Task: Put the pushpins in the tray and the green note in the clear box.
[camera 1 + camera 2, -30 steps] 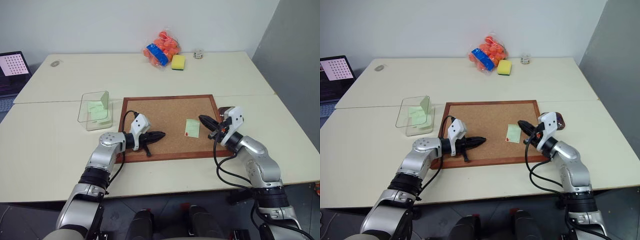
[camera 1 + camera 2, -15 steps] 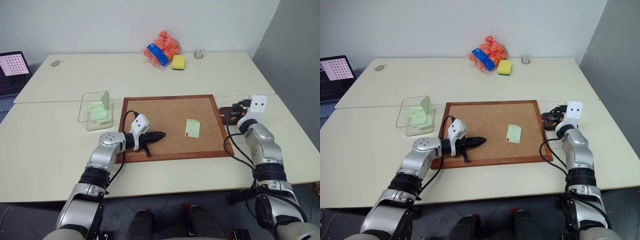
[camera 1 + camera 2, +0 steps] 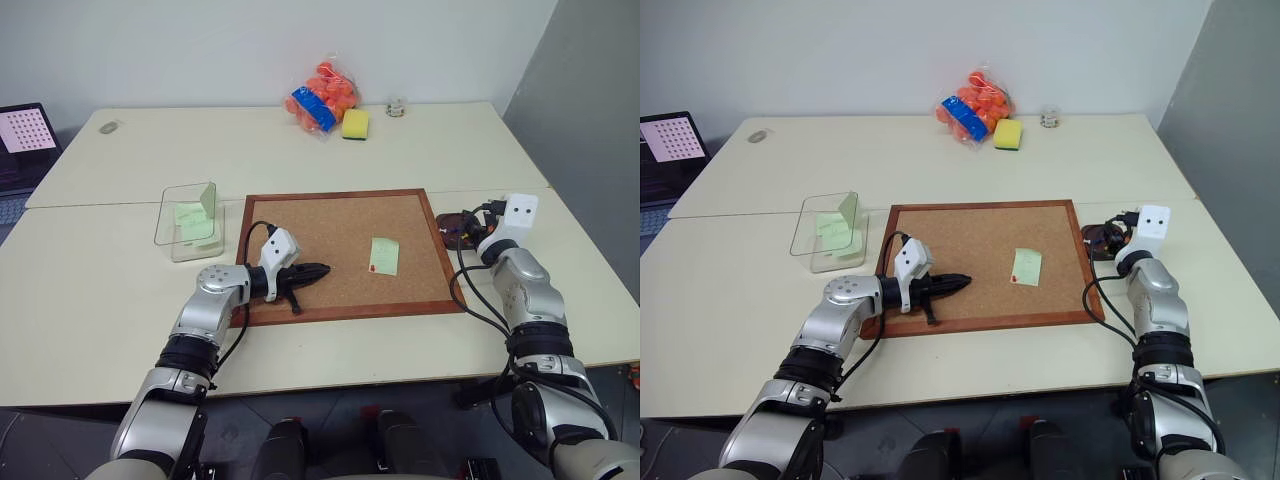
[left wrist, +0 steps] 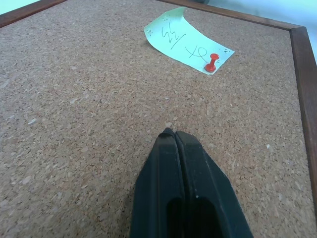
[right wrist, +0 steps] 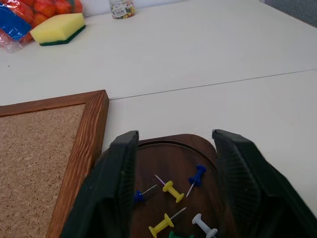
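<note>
On my feed the right tool [image 5: 173,183] hangs right over the tray [image 5: 171,158], fingers [image 5: 116,188] spread wide with nothing between them. The tray sits on the tabletop [image 3: 120,290] just off the right edge of the cork board [image 3: 330,225], and I can see pushpins [image 5: 171,191] lying loose in it: two yellow, a couple of blue, one white.

The left tool [image 3: 318,270] is pressed together, empty, poking out low over the near-left part of the board.

The green note [image 3: 384,255] is on the cork toward the right side, one corner curled up, with a red pushpin [image 4: 212,63] stuck through it. The clear box [image 3: 190,218] stands on the tabletop left of the board, and there are green slips inside it.
</note>
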